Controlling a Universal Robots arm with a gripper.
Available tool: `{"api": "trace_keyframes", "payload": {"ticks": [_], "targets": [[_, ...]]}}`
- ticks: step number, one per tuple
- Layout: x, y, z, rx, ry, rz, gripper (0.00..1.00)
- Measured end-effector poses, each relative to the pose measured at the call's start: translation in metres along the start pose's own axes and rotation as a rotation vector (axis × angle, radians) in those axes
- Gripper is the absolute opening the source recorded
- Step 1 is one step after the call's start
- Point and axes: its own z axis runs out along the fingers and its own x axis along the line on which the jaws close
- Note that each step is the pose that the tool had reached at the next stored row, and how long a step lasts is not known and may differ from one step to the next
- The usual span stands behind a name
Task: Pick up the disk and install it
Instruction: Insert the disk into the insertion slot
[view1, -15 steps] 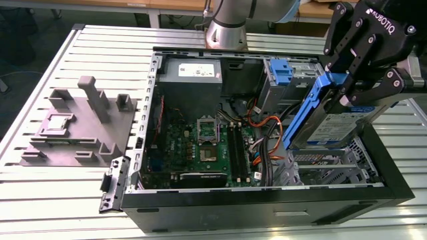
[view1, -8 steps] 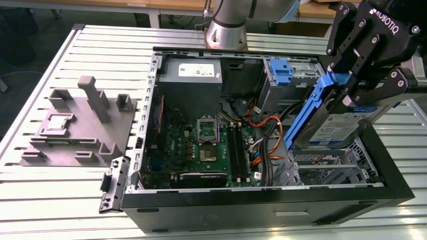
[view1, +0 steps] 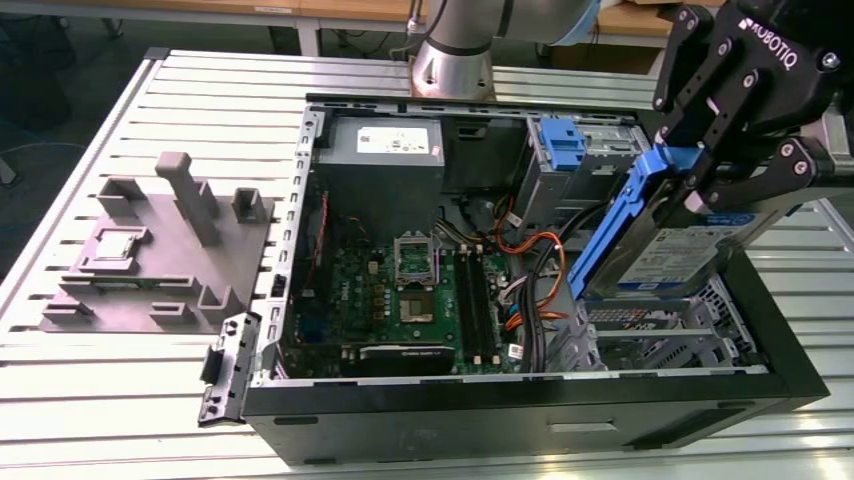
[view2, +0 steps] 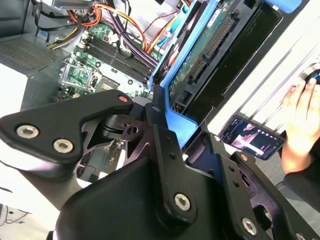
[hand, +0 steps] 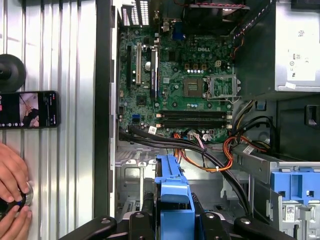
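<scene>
Exterior view: holds the disk (view1: 674, 250) clear of the counter (view1: 120, 400), with the jaws of the gripper (view1: 694, 172) clamped on the upper end of its blue frame (view1: 617, 225). Hangs steeply tilted over the open computer case (view1: 534, 405), on the exterior view's right, lower end just above the silver drive cage (view1: 654, 325); cannot tell whether touching it. Counts as picked up, then, but not yet installed: not lying level, not slid into the cage. Leaves the motherboard (view1: 414, 290) and the grey fixture (view1: 160, 250) beside the case well apart from the work.

Second wrist view: looks down along the black jaws, pressed tight against both sides of the blue frame. Shows the disk's underside with its green circuit board (view2: 215, 50) slanting away toward the case. Catches, outside the case wall, a hand (view2: 302, 115) just beside a phone (view2: 250, 137) lying on the counter.

First wrist view: looks straight into the case, with the blue frame end pinched between the jaws and poised near the cage. Shows orange and black cables (hand: 210, 160) running between the motherboard and that corner, close to the place meant for the disk
</scene>
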Motion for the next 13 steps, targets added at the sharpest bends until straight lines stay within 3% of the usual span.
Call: {"api": "trace_keyframes", "payload": {"ticks": [3, 8, 13], "targets": [[0.0002, 0.0000, 0.0005, 0.0008, 0.0002, 0.023, 0.37], [0.0002, 0.0000, 0.0007, 0.0009, 0.0002, 0.023, 0.37], [0.0002, -0.0064, 0.0017, 0.0008, 0.0002, 0.023, 0.37]]}}
